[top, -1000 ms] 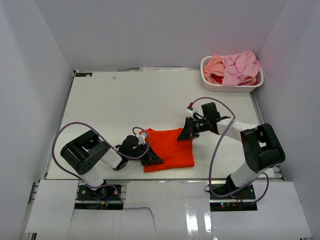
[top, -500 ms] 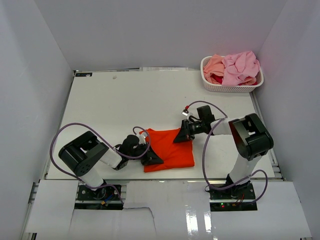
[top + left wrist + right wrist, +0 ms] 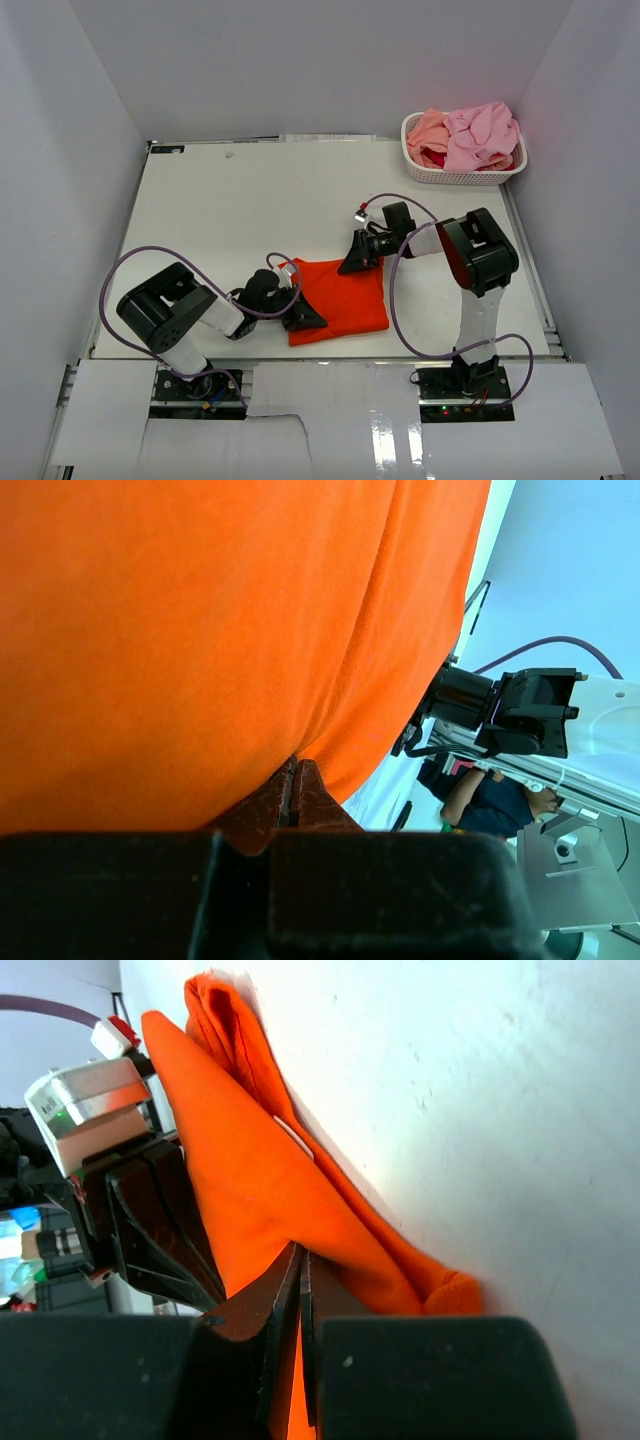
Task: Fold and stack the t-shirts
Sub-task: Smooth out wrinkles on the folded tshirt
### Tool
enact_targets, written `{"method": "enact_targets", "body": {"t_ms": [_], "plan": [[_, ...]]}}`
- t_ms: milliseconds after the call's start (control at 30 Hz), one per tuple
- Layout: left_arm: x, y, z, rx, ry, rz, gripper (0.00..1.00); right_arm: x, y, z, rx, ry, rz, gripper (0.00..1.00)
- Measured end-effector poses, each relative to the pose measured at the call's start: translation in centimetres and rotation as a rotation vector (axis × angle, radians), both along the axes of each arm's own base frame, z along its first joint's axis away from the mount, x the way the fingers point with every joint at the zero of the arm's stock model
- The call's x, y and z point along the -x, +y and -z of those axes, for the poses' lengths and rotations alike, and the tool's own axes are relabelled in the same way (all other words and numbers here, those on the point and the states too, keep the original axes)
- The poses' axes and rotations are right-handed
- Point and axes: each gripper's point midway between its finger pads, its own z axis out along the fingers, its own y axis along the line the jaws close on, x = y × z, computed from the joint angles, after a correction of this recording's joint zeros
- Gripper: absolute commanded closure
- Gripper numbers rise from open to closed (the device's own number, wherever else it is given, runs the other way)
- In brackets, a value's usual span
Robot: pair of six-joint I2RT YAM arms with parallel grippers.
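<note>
An orange-red t-shirt (image 3: 345,300) lies folded on the white table between the two arms. My left gripper (image 3: 305,318) rests at its near left edge, shut, with the cloth running off its fingertips (image 3: 300,780); orange fabric (image 3: 200,630) fills that wrist view. At the shirt's far edge my right gripper (image 3: 358,258) is shut with a strip of orange cloth (image 3: 260,1190) pinched between its jaws (image 3: 302,1252). The other t-shirts, pink (image 3: 480,135) and salmon-peach (image 3: 428,130) with some dark red, sit piled in a white basket (image 3: 462,176).
The basket stands at the table's back right corner. White walls (image 3: 70,170) close in the table on three sides. Purple cables (image 3: 130,270) loop off both arms. In the right wrist view the left gripper (image 3: 140,1230) shows just behind the raised cloth.
My right gripper has slid left along the shirt's far edge, its forearm swinging in toward the middle. The left gripper has stayed where it was.
</note>
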Motion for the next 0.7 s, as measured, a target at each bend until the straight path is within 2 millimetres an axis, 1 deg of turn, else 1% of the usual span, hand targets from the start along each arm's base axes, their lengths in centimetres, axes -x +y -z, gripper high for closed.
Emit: {"method": "enact_targets", "body": {"t_ms": [100,200,333,500,567,700], "plan": [[0.0,0.0,0.0,-0.001,-0.002,0.0,1.0,-0.6,0.6,0.0,-0.018,0.008,-0.008,0.92],[-0.1,0.0,0.0,-0.002,-0.005,-0.004,1.0,-1.7,1.2,-0.3,-0.02,-0.016,-0.01,0.92],[-0.1,-0.1,-0.1,-0.003,-0.009,-0.006,1.0,-4.4,1.9,-1.2,-0.005,-0.084,0.02,0.92],[-0.1,0.0,0.0,-0.007,-0.01,-0.009,1.0,-7.4,2.4,-2.9,0.02,-0.167,0.051,0.92],[-0.1,0.0,-0.1,-0.007,-0.011,-0.009,1.0,-7.9,2.4,-3.6,0.032,-0.189,0.055,0.92],[0.0,0.0,-0.1,-0.01,-0.011,-0.009,1.0,-7.3,1.6,-5.1,0.072,-0.208,0.063,0.92]]}}
